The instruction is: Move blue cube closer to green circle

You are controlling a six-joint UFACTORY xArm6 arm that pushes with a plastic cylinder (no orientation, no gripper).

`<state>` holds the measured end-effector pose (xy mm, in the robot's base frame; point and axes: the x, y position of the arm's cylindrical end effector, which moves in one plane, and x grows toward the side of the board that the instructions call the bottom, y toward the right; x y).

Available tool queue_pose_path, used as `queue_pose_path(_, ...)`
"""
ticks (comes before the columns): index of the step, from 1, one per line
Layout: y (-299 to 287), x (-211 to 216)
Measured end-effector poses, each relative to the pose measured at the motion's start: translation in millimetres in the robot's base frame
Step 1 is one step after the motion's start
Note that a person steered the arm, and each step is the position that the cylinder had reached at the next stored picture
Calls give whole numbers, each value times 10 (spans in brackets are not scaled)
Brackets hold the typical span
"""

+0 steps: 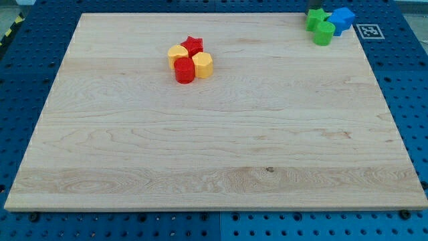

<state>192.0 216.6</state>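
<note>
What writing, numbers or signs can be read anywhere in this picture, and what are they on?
No readable words, numbers or brand names appear.
The only sign is a black-and-white square marker tag on the blue pegboard just off the wooden board's top right corner; it is a pattern, not text.
The blue cube, green circle and other blocks carry no labels.
My tip is not visible.

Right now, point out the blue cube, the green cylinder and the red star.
blue cube (pixel 344 17), camera view, top face.
green cylinder (pixel 324 32), camera view, round top.
red star (pixel 192 45), camera view, top centre.
</note>
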Motion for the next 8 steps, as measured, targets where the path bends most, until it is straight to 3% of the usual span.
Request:
queue_pose_path(2, 17, -9)
queue_pose_path(4, 845, -1)
queue_pose_path(8, 811, 571)
